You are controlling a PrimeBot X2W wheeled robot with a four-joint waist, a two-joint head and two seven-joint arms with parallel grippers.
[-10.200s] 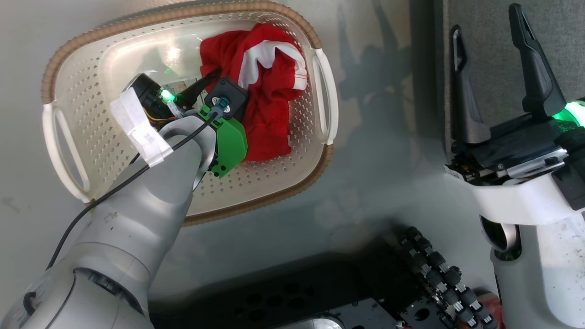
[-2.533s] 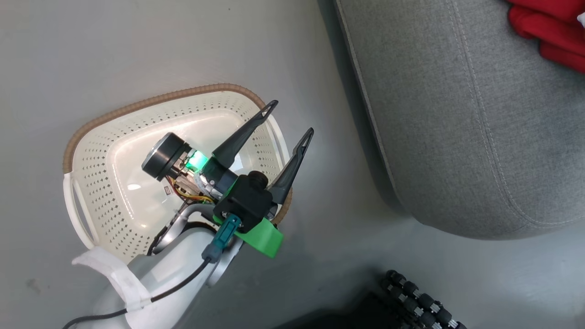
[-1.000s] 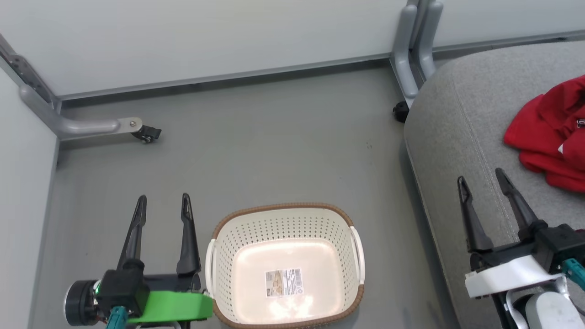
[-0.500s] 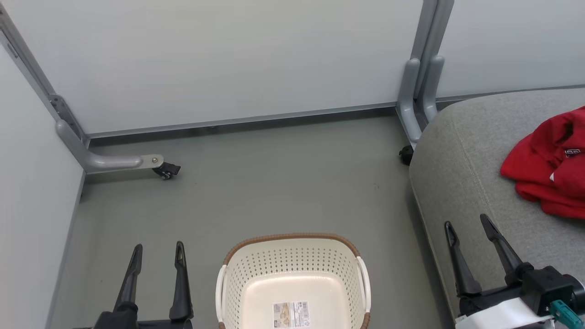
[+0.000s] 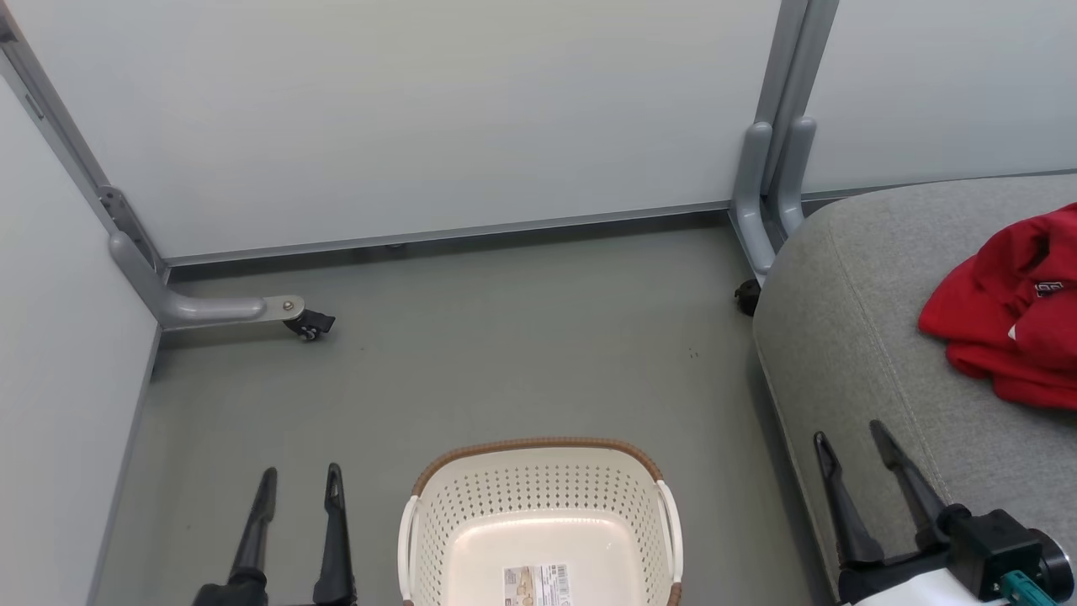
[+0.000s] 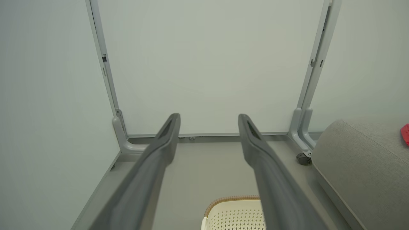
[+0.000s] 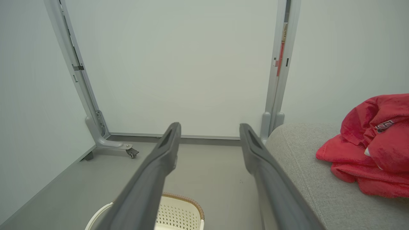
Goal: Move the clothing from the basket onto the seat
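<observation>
The basket point(image 5: 538, 492) at 6 o'clock in the head view is cut by the bottom edge, its paper label point(image 5: 538, 583) half shown. The clothing point(image 5: 1010, 311), a crumpled red heap with lettering too small to read, lies on the seat point(image 5: 858, 353) at 3 o'clock, running off-frame. Bare floor point(image 5: 505, 337) stretches toward 12. The left end effector point(image 5: 301, 475) and right end effector point(image 5: 850, 433) are spread wide, holding nothing.

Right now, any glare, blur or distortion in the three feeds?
Head view: sharp, evenly lit, soft sheen on the basket floor. Left wrist view: left gripper blurs near the lens, partition posts splay. Right wrist view: right gripper likewise blurred; clothing crisp.
</observation>
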